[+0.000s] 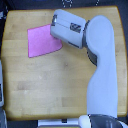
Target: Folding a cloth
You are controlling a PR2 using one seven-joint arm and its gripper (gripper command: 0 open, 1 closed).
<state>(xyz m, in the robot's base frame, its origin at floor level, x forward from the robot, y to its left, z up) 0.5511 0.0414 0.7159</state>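
Note:
The pink-magenta cloth (pixel 40 41) lies flat on the wooden tabletop (pixel 45 85), toward the exterior view's upper left. It is a small rough square. My white arm reaches in from the bottom right and its wrist housing covers the cloth's right edge. My gripper (pixel 52 31) points toward the cloth's upper right corner. The fingertips are hidden under the wrist housing, so I cannot tell whether they are open or shut or whether they touch the cloth.
The tabletop's edges show on all sides. A dark strip runs along the top edge, with a small object (pixel 68 2) on it. A grey object (pixel 1 85) stands at the left edge. The arm's base (pixel 102 120) fills the bottom right.

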